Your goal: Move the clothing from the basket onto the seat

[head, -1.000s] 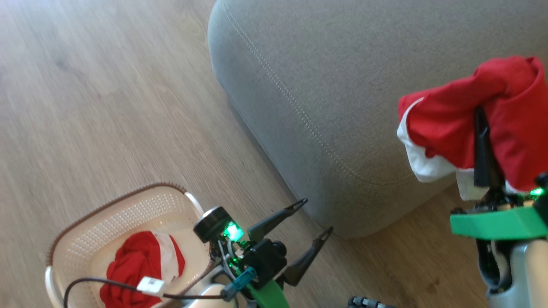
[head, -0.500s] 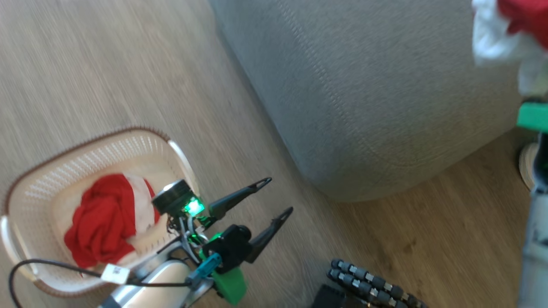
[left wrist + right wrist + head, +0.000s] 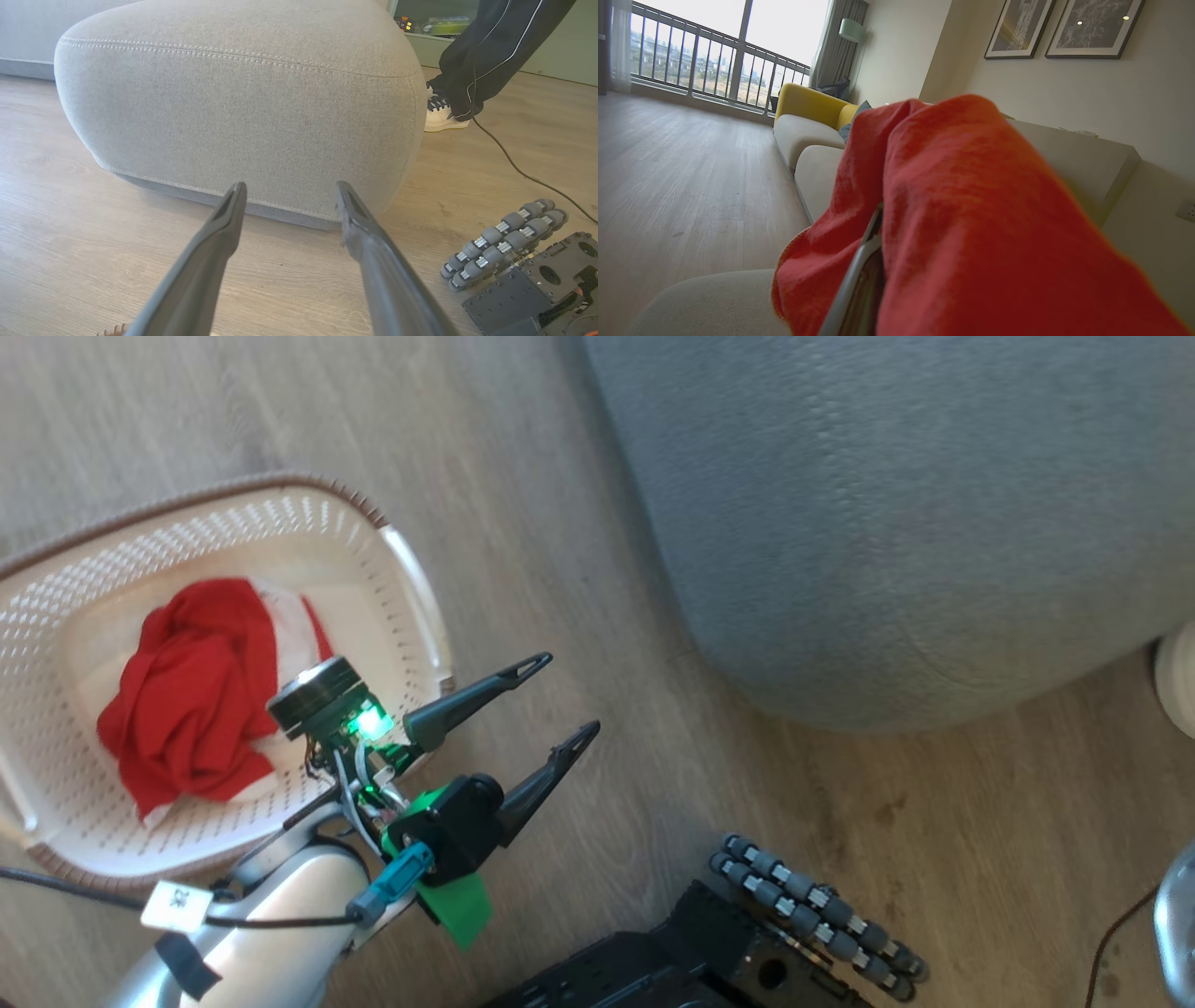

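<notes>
So: basket [image 3: 187,527] at 9 o'clock on the floor [image 3: 523,476], one red garment [image 3: 187,691] bunched inside. Then left gripper [image 3: 569,693] just off its 4 o'clock corner, spread wide, carrying nothing. Grey seat [image 3: 887,523] at 1 o'clock. Lastly right gripper [image 3: 866,252] pinched on the second red garment [image 3: 971,210], draped over its fingers.

Home living room: grey seat [image 3: 233,93], yellow-backed sofa [image 3: 805,133], 2 framed prints [image 3: 1020,28] (balcony railing [image 3: 691,60] beyond).

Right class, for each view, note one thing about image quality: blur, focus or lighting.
Head view: the seat and floor look smeared. Left wrist view: sharp, stitching crisp. Right wrist view: the red garment is close and soft; the window glares white.
</notes>
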Tool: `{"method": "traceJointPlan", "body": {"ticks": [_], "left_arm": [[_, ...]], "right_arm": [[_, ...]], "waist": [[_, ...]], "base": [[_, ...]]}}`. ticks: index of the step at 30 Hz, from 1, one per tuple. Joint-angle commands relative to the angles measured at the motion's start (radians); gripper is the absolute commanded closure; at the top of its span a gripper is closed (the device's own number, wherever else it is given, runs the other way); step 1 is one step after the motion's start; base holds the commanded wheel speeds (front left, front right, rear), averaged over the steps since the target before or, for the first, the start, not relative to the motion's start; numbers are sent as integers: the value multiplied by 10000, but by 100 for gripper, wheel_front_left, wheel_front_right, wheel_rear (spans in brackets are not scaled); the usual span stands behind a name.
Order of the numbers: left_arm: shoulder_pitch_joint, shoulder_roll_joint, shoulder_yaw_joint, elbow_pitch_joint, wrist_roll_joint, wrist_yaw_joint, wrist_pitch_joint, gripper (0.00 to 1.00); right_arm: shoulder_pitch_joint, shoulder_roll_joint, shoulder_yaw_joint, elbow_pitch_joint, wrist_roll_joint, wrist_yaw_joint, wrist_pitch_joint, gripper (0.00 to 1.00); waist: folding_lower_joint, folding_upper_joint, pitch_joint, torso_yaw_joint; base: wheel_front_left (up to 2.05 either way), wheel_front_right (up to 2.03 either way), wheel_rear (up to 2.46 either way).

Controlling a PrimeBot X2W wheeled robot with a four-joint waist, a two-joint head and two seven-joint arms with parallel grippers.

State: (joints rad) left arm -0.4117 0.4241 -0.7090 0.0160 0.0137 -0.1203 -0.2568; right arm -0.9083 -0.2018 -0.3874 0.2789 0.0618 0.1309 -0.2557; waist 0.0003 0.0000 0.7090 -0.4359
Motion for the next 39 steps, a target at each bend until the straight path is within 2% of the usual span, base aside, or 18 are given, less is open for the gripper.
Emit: {"method": "traceJointPlan", "body": {"ticks": [1, 5, 11, 15, 22, 25, 32, 38, 39], "left_arm": [[-78, 128, 219, -386, -141, -25, -49, 0], [-260, 235, -53, -439, -95, -44, -49, 0], [-360, 196, -125, -491, -207, -21, -49, 0], [-335, 13, 99, -539, -438, 106, -49, 0], [-310, -166, 101, -599, -407, 98, -49, 0], [-334, -217, 163, -597, -407, 110, -49, 0], [-429, -342, 219, -551, -364, 86, -49, 0], [-346, -306, 290, -503, -372, 68, -49, 0], [-337, -304, 295, -486, -374, 64, -49, 0]], "right_arm": [[-346, -443, -170, 28, 53, -2, -61, 100], [-1348, -1032, -605, 1569, 15, -2, -61, 100], [-2937, -1232, -1459, 4656, 493, -2, 297, 100], [-3826, -1671, -1591, 5877, 266, -2, 407, 100], [-4491, -2245, -2652, 7123, -1079, -2, 146, 100], [-4477, -2254, -2693, 7479, -1613, -2, 183, 100], [-4500, -2094, -2915, 8701, -2737, -2, 1154, 100], [-4642, -1996, -2967, 9060, -3214, -2, 1453, 100], [-4658, -1977, -2970, 9069, -3280, -2, 1422, 78]], "waist": [[-3, 0, 329, 380], [-3, 0, 544, 753], [-3, 0, 800, 1205], [-3, 0, 942, 1525], [-3, 0, 1004, 2005], [-3, 0, 1031, 2069], [-3, 0, 1024, 2071], [-3, 0, 953, 1953], [-3, 0, 929, 1940]], "base": [[0, 0, 0], [0, 0, 0], [0, 0, 0], [0, 0, 0], [0, 0, 0], [0, 0, 0], [0, 0, 0], [0, 0, 0], [0, 0, 0]]}}
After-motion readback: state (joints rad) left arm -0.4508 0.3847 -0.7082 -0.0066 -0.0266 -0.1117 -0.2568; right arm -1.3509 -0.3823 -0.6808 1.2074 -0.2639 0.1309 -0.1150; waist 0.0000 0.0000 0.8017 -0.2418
